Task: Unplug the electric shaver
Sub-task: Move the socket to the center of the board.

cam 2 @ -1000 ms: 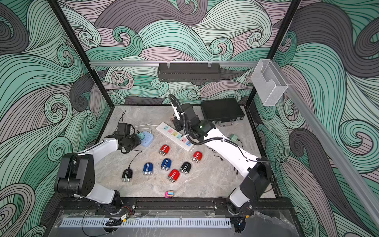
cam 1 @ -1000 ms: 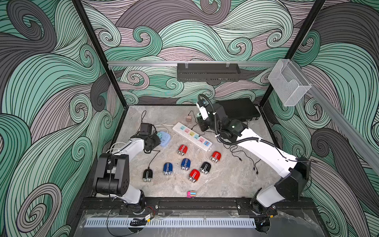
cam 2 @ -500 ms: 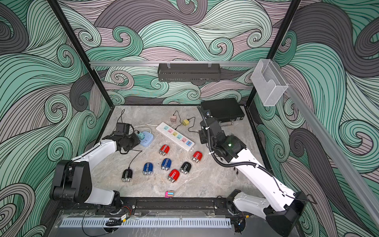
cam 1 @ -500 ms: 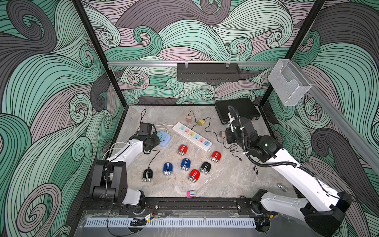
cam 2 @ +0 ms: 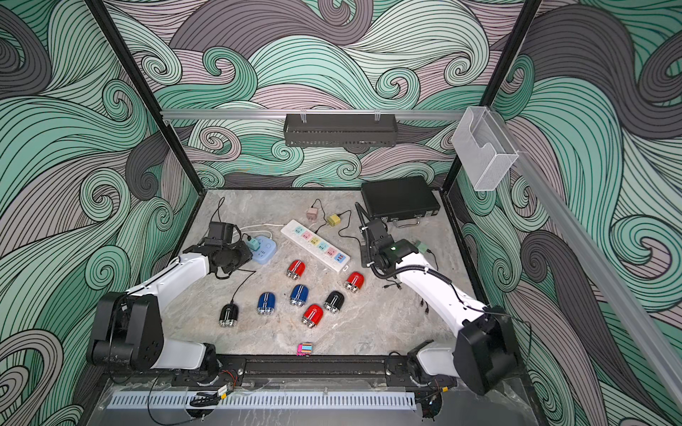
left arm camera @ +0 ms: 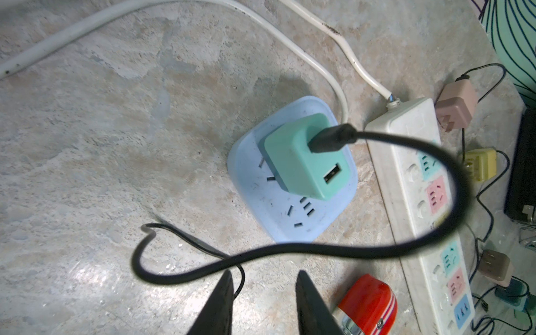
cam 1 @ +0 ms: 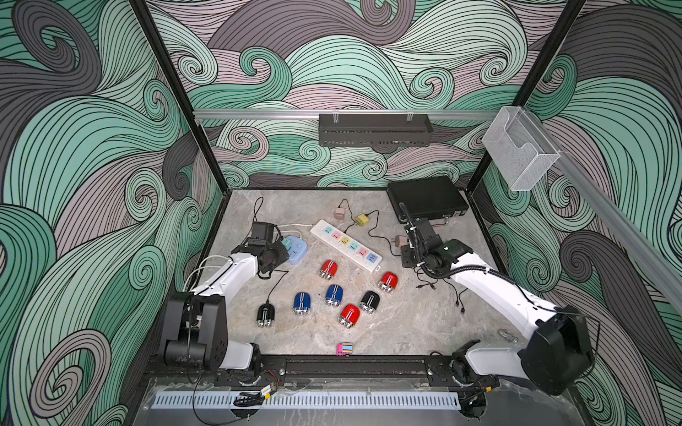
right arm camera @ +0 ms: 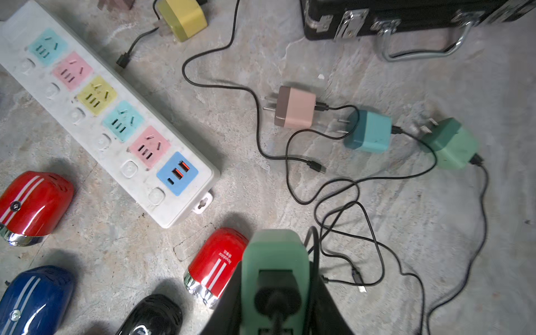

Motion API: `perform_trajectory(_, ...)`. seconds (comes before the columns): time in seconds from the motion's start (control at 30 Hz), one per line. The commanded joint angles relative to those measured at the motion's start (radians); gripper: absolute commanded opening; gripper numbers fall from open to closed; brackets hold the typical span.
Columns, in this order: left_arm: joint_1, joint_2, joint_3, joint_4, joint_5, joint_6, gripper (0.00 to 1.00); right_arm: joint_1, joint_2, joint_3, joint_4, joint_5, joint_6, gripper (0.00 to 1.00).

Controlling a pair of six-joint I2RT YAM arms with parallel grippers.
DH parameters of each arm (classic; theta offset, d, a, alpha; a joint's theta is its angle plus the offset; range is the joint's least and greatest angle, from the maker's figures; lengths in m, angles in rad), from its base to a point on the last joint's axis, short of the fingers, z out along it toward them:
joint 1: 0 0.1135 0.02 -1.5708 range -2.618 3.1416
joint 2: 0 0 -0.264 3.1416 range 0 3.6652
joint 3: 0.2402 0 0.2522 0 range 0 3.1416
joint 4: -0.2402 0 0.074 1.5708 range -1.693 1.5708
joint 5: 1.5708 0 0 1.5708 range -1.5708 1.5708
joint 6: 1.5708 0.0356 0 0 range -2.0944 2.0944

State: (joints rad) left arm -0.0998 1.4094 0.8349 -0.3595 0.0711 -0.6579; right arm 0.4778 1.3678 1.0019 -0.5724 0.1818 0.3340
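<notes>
Left tool (left arm camera: 262, 274) open, empty; right tool (right arm camera: 275, 280) grips a green charger (right arm camera: 275, 249). Yanking the teal plug (left arm camera: 304, 156) might lift its socket (left arm camera: 272, 216).

- Grey marbled stone-look tabletop (cam 1: 406, 332)
- Long white plastic power strip (cam 1: 345, 245) with pastel sockets
- Pale blue rounded socket block (cam 1: 297, 252)
- Glossy dome-shaped shavers: three red (cam 1: 328, 268), two blue (cam 1: 301, 303), two black (cam 1: 369, 300)
- Black hard case (cam 1: 426, 197)
- Pink plug adapter (cam 1: 338, 213) and yellow plug adapter (cam 1: 361, 220), both cabled
- Small pink striped block (cam 1: 344, 348)

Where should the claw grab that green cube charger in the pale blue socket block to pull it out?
Probably the two flat opposite sides of the teal-green plastic charger cube, coming straight down from above: it stands up out of the pale blue rounded socket block. The black cable plugs into its top, so grip below that.
</notes>
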Motion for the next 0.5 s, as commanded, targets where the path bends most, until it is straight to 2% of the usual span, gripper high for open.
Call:
perform_trajectory(0.0, -0.006, -0.009, -0.002, -0.018, -0.006, 0.014, 0.37, -0.040, 0.027, -0.003, 0.171, -0.163, 0.040, 0.19)
perform_trajectory(0.23, -0.009, -0.010, -0.004, -0.017, -0.005, 0.014, 0.36, -0.163, 0.142, -0.022, 0.330, -0.398, 0.115, 0.19)
perform_trajectory(0.47, -0.014, 0.005, 0.003, -0.009, -0.001, 0.007, 0.36, -0.209, 0.238, -0.069, 0.459, -0.522, 0.197, 0.19)
